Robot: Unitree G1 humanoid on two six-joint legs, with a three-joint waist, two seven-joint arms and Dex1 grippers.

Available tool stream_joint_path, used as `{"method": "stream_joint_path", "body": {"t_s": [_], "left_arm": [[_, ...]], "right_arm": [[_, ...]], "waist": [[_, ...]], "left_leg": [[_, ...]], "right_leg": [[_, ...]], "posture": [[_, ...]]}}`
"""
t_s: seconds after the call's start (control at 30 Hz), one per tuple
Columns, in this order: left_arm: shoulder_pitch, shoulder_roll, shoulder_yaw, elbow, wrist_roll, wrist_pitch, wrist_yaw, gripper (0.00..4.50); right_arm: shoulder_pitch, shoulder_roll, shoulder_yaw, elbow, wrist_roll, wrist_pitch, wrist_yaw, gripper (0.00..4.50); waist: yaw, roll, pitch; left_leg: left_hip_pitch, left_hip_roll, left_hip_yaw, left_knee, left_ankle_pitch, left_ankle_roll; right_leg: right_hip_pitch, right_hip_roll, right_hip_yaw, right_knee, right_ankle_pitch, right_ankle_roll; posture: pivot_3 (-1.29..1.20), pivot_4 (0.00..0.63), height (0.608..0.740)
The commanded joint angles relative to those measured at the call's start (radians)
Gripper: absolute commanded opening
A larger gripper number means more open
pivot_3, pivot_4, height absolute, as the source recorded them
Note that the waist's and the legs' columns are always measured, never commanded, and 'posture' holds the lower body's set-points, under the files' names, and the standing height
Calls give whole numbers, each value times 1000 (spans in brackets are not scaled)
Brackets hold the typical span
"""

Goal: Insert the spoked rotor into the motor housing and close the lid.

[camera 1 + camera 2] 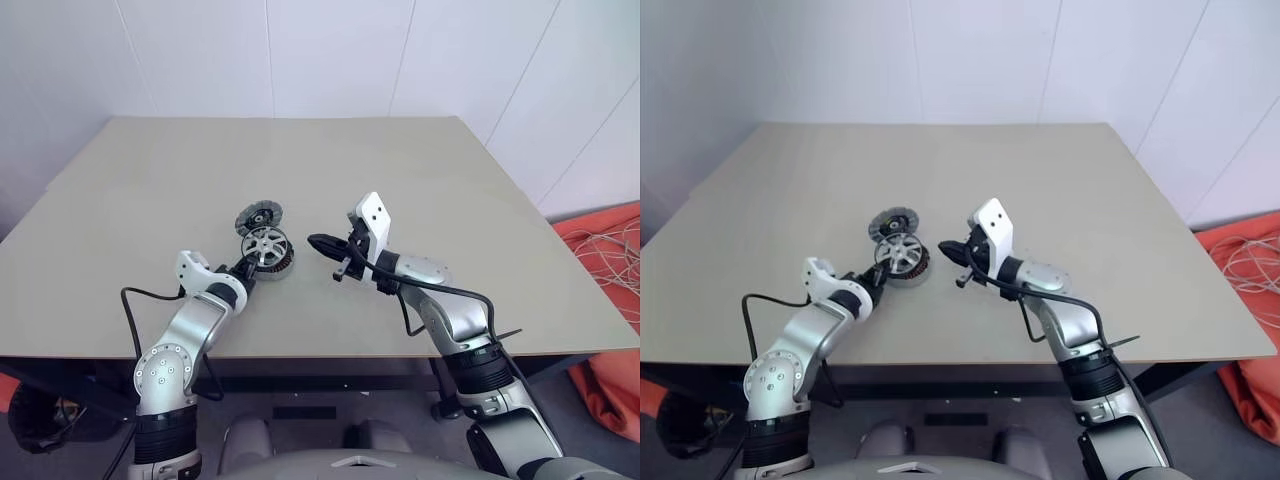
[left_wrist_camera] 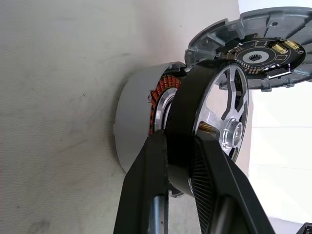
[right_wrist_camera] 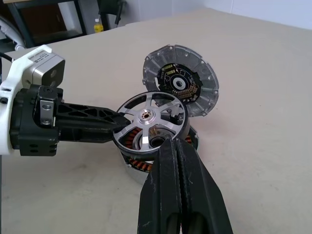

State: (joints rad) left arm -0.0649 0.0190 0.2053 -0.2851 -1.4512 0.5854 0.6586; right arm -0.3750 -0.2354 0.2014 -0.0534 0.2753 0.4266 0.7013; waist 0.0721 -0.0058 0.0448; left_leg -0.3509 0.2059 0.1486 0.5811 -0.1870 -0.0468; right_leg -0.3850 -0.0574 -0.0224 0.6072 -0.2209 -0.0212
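Risk, head view: rotor (image 1: 266, 246) sits tilted over housing (image 1: 272, 266), held by its rim in left gripper (image 1: 246, 268); pressed down askew, it could jam on the windings.
Left wrist view: fingers (image 2: 207, 170) clamp the rotor's dark rim; lid (image 2: 258, 48) lies just beyond.
Right wrist view: right gripper (image 3: 178, 151) is closed and empty, just beside the rotor; a nudge could cock it further.
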Motion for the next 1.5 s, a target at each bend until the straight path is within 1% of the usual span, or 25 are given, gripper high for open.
{"method": "stream_joint_path", "body": {"t_s": [0.03, 0.17, 0.2, 0.37, 0.57, 0.73, 0.87, 0.97, 1.0, 1.07, 1.17, 1.23, 1.27, 1.3, 1.37, 1.43, 1.5], "left_arm": [[-21, -1, 5, -17, 1, -1, -14, 1067], [-25, -1, 2, -17, -2, 7, -25, 2229], [-26, -2, 1, -19, -5, 9, -30, 2619], [-26, 1, -4, -31, -8, 15, -37, 4157], [6, 18, 4, -97, -15, 14, -29, 4157], [58, 39, 23, -184, -25, -12, -98, 4157], [89, 52, 26, -208, -18, -25, -144, 4157], [126, 89, 24, -211, 20, -13, -150, 4157], [144, 114, 21, -212, 57, -3, -157, 4157], [182, 183, -4, -209, 199, 1, -205, 4157], [237, 241, -33, -168, 487, -116, -289, 4157], [267, 284, -75, -154, 674, -188, -348, 4157], [278, 298, -97, -149, 757, -226, -375, 3762], [283, 304, -114, -145, 825, -258, -389, 3528], [283, 300, -135, -136, 924, -304, -411, 2891], [278, 285, -146, -128, 992, -332, -428, 2289], [267, 271, -166, -121, 1049, -349, -451, 1586]], "right_arm": [[-20, 6, -5, -30, 9, -7, -1, 0], [-21, 8, -4, -29, 8, -8, -1, 0], [-21, 8, -4, -29, 8, -8, -1, 0], [-17, 9, -4, -33, 8, -8, -2, 0], [-10, 7, -4, -41, 9, -8, -2, 0], [-12, 8, -4, -38, 12, -5, -1, 0], [-18, 11, -1, -28, 11, -9, 4, 0], [-24, 12, 1, -21, 10, -10, 7, 0], [-26, 12, 1, -19, 10, -10, 8, 0], [-27, 14, 2, -17, 11, -9, 9, 0], [-30, 20, 5, -8, 9, -7, 5, 0], [-33, 23, 8, -1, 6, -7, 5, 0], [-34, 23, 10, 2, 4, -6, 5, 0], [-37, 24, 12, 8, 0, -8, 6, 0], [-46, 29, 22, 29, -15, -14, 1, 0], [-58, 35, 37, 56, -37, -23, -5, 0], [-77, 51, 67, 106, -74, -39, -17, 0]], "waist": [[0, 0, 0], [0, 0, 0], [0, 0, 0], [0, 0, 0], [-1, 0, 0], [-1, 0, 0], [-1, 0, 0], [-1, 0, 0], [-1, 0, 0], [-4, 0, 0], [-3, 0, 0], [-3, 0, 0], [-2, 0, 0], [-1, 0, 0], [-1, 0, 0], [-3, 0, 0], [-4, 0, 0]], "left_leg": [[0, 0, 0, 0, 0, 0], [0, 0, 0, 0, 0, 0], [0, 0, 0, 0, 0, 0], [1, 0, 0, 0, 0, 0], [0, 0, 0, 0, 0, 0], [-1, 0, 0, -1, 0, 0], [-1, 0, 0, -1, 0, 0], [0, 0, 0, -1, -1, 1], [0, 0, 0, -1, -1, 1], [0, 0, 0, -1, -1, 2], [0, 1, 0, -2, -2, 3], [-1, 1, 0, -2, -2, 3], [-1, 1, -1, -2, -2, 3], [-1, 1, -1, -2, -2, 3], [-1, 1, -1, -2, -2, 3], [-1, 1, -1, -2, -2, 3], [0, 1, -1, -2, -2, 3]], "right_leg": [[0, 0, 0, 0, 0, 0], [0, 0, 0, 0, 0, 0], [0, 0, 0, 0, 0, 0], [0, 0, 0, 0, 0, 0], [0, 0, 0, 0, 0, 0], [-1, 0, 0, 0, 0, 0], [-1, 0, 0, -1, 0, 0], [-1, 0, 0, -1, 0, 0], [-1, 0, 0, 0, 0, 0], [-1, 0, 0, 0, 0, 0], [-2, 1, 0, -1, 0, 0], [-2, 0, 0, -2, 0, 0], [-2, 0, 0, -2, 0, 0], [-2, 0, 0, -2, 0, 0], [-1, 0, 0, -2, 0, 0], [-1, 0, 0, -2, 0, 0], [-1, 0, 0, -1, 0, 0]], "posture": [[0, 0, 740], [0, 0, 740], [0, 0, 740], [0, 0, 740], [0, 0, 740], [0, 0, 740], [0, 0, 740], [0, 0, 740], [0, 0, 740], [0, 0, 740], [0, 0, 740], [0, 0, 740], [0, 0, 740], [0, 0, 740], [0, 0, 740], [0, 0, 740], [0, 0, 740]]}}
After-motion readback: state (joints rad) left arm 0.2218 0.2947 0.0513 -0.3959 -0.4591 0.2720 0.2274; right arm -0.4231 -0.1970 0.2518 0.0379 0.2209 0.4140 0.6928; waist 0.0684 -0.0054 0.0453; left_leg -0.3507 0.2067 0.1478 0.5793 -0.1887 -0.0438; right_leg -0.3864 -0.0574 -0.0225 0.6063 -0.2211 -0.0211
